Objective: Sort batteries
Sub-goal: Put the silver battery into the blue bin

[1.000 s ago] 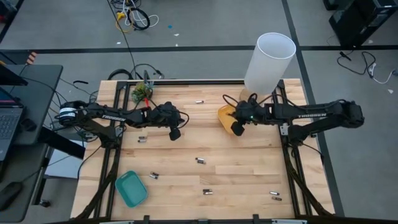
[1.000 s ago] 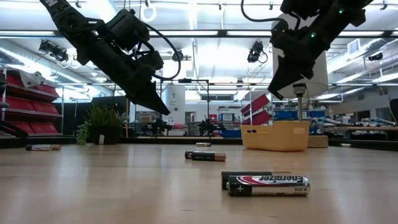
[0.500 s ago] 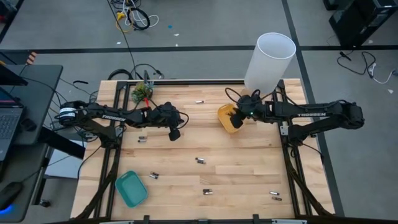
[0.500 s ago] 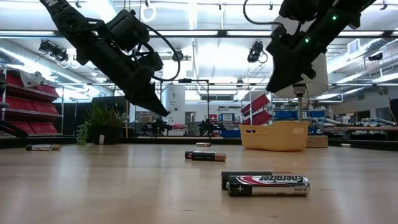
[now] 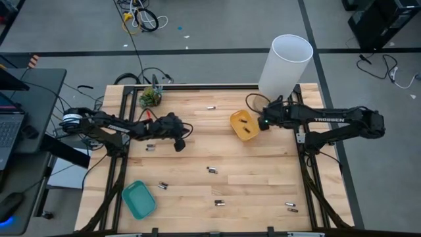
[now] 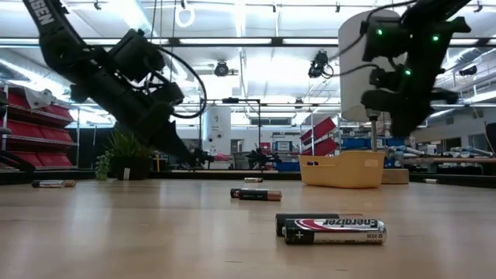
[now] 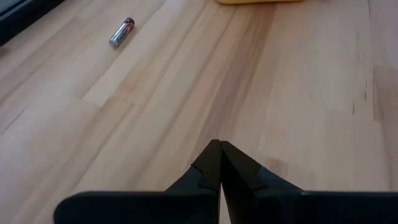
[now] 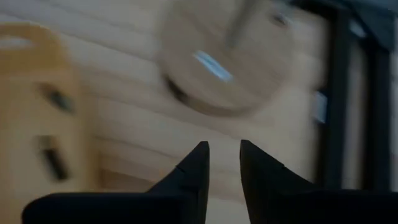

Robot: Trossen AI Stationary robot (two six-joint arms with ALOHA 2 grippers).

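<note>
Sorting is barely getting going. The yellow tray (image 5: 242,125), upper middle of the high view, is holding two dark batteries (image 8: 53,155); the teal tray (image 5: 139,199), lower left of that view, is sitting empty as far as I can tell.

Most batteries are lying loose on the desk (image 5: 263,171): one near the top edge (image 5: 211,107), a pair at the left (image 5: 150,147), a pair in the centre (image 5: 211,170), a pair just right of the teal tray (image 5: 162,185), two lower middle (image 5: 220,203), two lower right (image 5: 291,207). In the low view an Energizer cell (image 6: 335,230) is lying in the foreground, touching another one behind it.

Left tool (image 5: 177,144) is hanging over the desk left of centre, fingers pressed together, pinching nothing; its wrist view is showing bare wood and one battery (image 7: 122,32) well apart from it. Right tool (image 5: 262,123) is sitting just right of the yellow tray, fingers (image 8: 194,168) slightly spread with a narrow gap, nothing between them.

Judging by this, roughly two are sorted and about eleven are left; teal side not started.
</note>
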